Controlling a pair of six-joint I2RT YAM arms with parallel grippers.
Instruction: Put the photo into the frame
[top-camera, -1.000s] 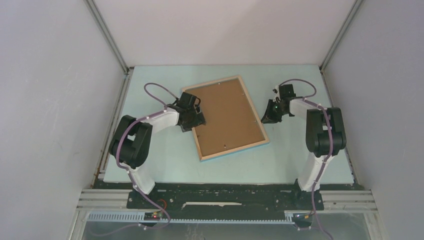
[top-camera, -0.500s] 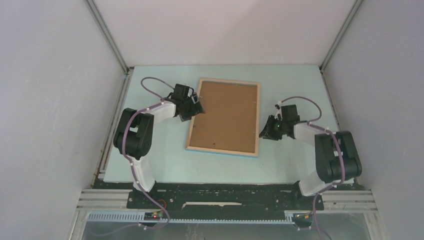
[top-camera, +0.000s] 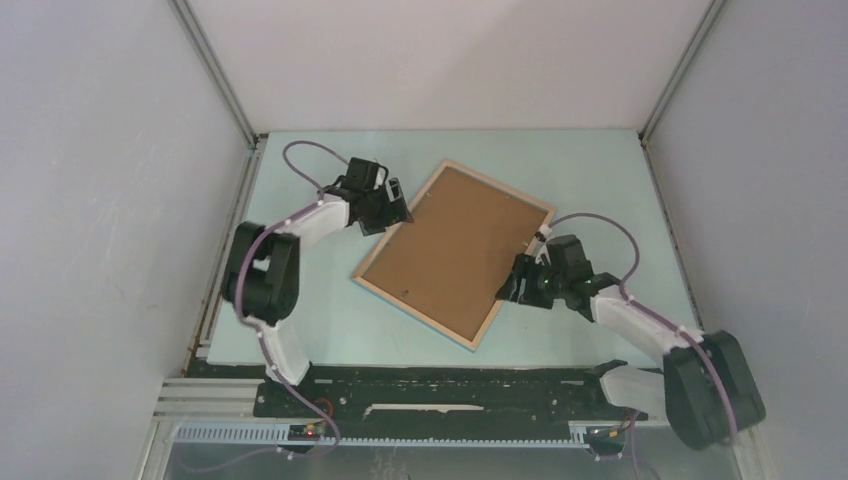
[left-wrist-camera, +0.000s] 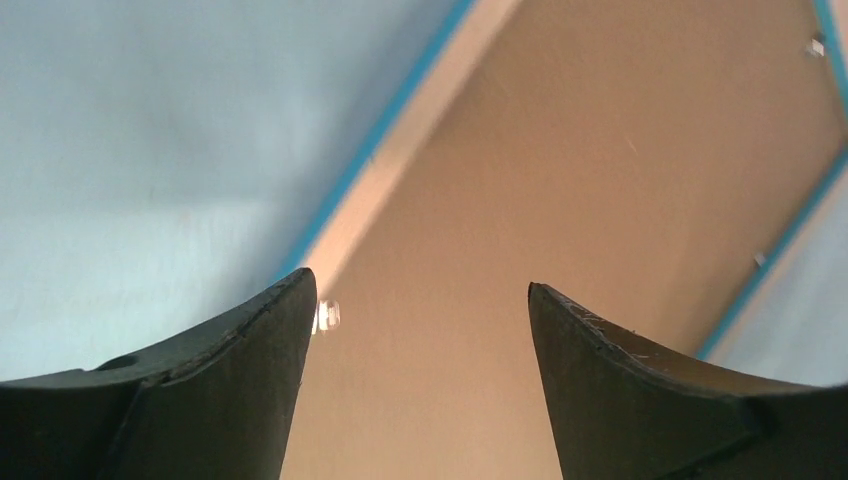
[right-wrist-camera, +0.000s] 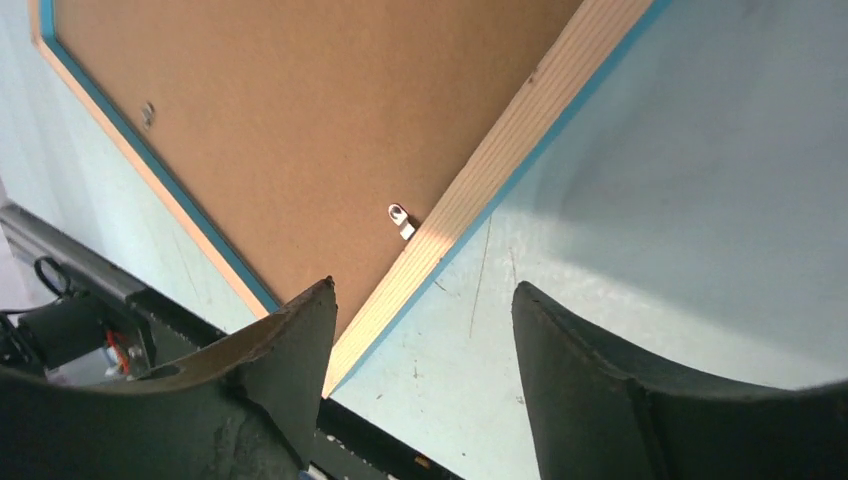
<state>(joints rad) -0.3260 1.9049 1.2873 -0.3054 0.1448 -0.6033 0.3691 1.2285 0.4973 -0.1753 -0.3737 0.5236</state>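
Note:
The frame (top-camera: 412, 314) lies face down and askew on the table, its light wood rim and a teal edge showing. A brown backing board (top-camera: 455, 250) fills it. The photo is hidden. My left gripper (top-camera: 397, 210) is open at the frame's left side. In the left wrist view its jaws (left-wrist-camera: 420, 300) hang over the board (left-wrist-camera: 600, 180) beside the wood rim (left-wrist-camera: 405, 165). My right gripper (top-camera: 508, 288) is open at the frame's right side. In the right wrist view its jaws (right-wrist-camera: 422, 300) straddle the wood rim (right-wrist-camera: 520, 130), nothing pinched.
A small metal clip (right-wrist-camera: 401, 220) sits on the board (right-wrist-camera: 300, 120) by the rim, and another clip (left-wrist-camera: 327, 316) shows beside my left finger. The pale blue table (top-camera: 600, 180) has grey walls on three sides and a black rail (top-camera: 450, 385) at the near edge.
The frame has turned clockwise on the table. My right arm swung toward the near edge along the frame's right side and its jaws opened. The left gripper shifted a little farther back.

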